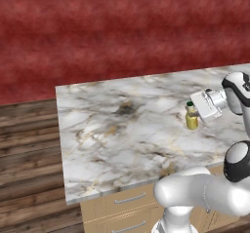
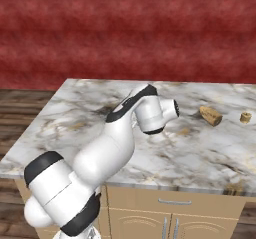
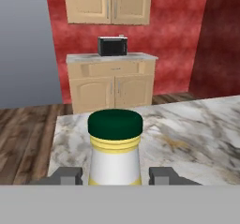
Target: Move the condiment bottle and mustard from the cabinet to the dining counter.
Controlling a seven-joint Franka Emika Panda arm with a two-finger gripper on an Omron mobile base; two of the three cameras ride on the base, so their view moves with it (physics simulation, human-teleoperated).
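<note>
The mustard (image 3: pixel 115 148), a small yellow bottle with a dark green cap, stands upright between my fingertips (image 3: pixel 70 175). In the left base view the mustard (image 1: pixel 192 118) is at the right side of the dining counter (image 1: pixel 122 134), its base at the marble top. My gripper (image 1: pixel 194 112) reaches it from the right and is shut on the mustard. The hand view shows my gripper (image 3: pixel 116 175) with a jaw on each side of the bottle. Across the room hangs the cabinet (image 3: pixel 108 3), both doors closed. The condiment bottle is out of view.
A tan piece (image 2: pixel 210 115) lying on its side and a small tan cup (image 2: pixel 245 117) sit at the counter's far right. A black microwave (image 3: pixel 112 46) stands on another marble top under the cabinet. The counter's left edge (image 1: pixel 61 144) drops to wooden floor.
</note>
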